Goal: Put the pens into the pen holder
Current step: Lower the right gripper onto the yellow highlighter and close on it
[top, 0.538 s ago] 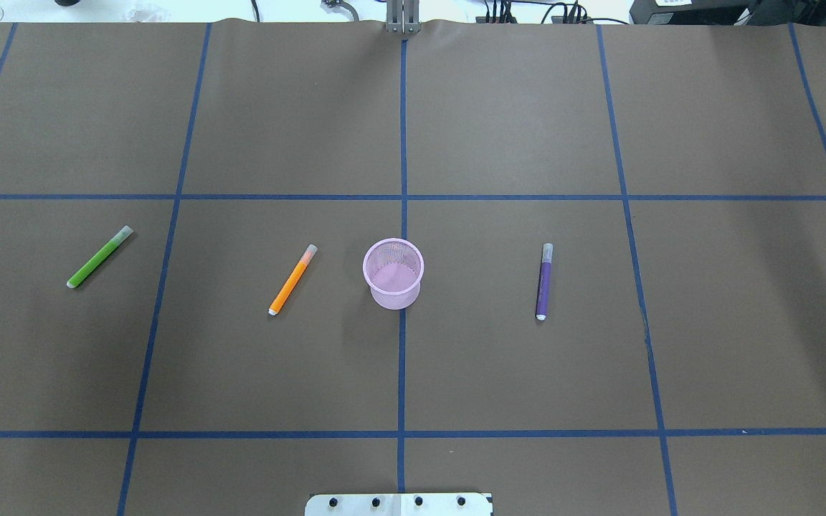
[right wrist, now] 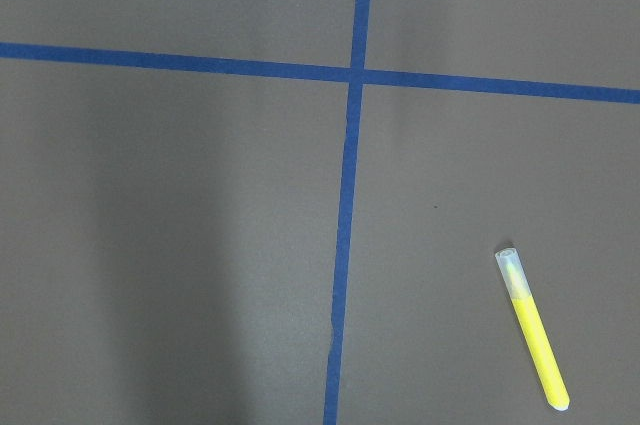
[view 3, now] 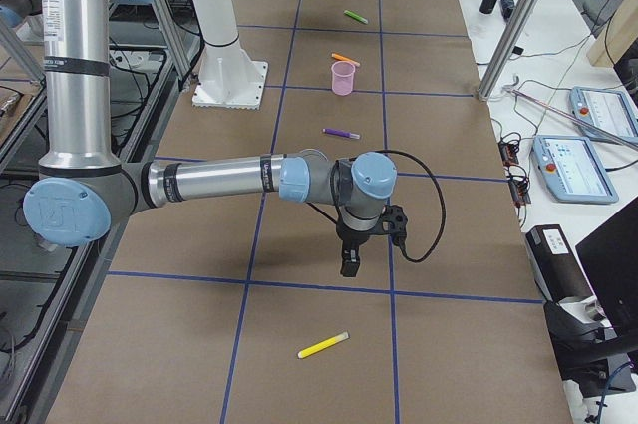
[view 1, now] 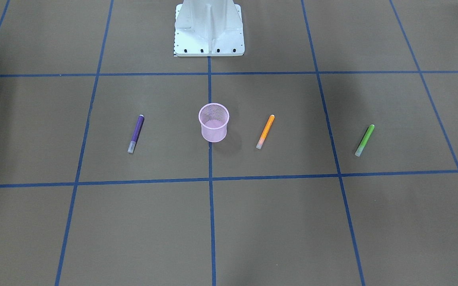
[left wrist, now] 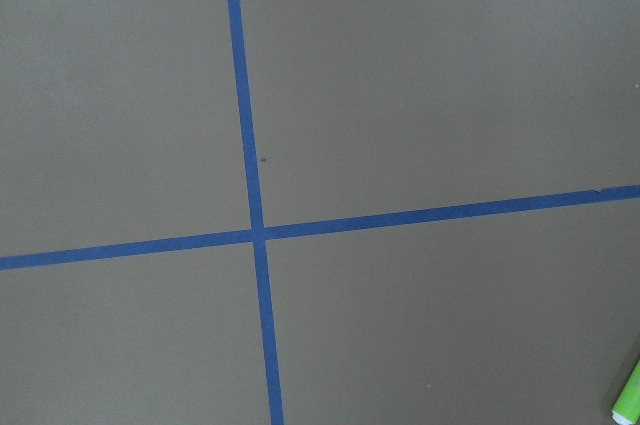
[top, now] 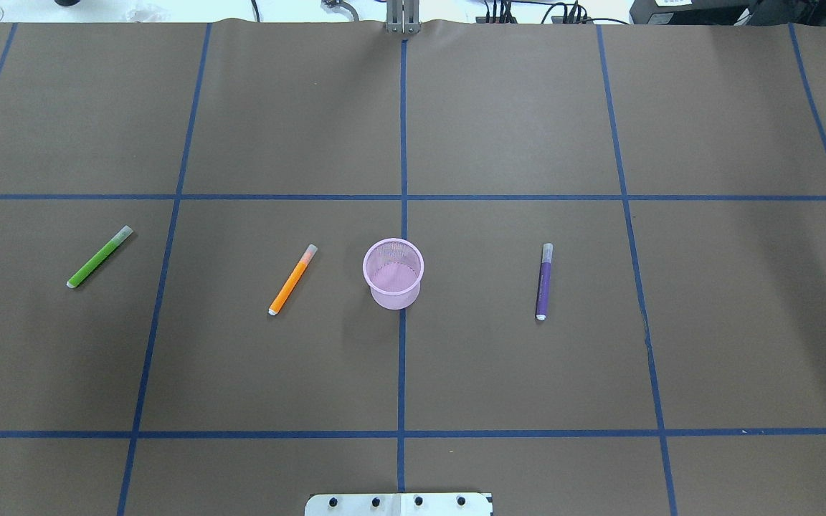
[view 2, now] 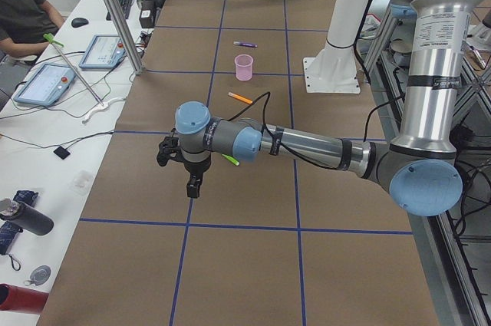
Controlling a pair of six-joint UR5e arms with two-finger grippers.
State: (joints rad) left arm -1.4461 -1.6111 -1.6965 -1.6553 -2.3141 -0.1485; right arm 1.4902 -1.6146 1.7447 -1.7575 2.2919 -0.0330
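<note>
Though tapered, pink wire-mesh pen holder (top: pixel 393 294), solid-rimmed

Got the pen holder (top: pixel 393 274) standing dead centre on the table (top: pixel 528 107), right on the centre tape line (top: pixel 402 358). Left of it, near pen (top: pixel 292 279) then far pen (top: pixel 100 256); third pen (top: pixel 543 282) right; fourth pen (view 3: pixel 324 345) way farther right.

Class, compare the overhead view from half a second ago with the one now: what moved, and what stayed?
Nothing visibly changed. The green pen, orange pen and purple pen lie exactly where they were, all outside the pink pen holder, which also stayed put.
</note>
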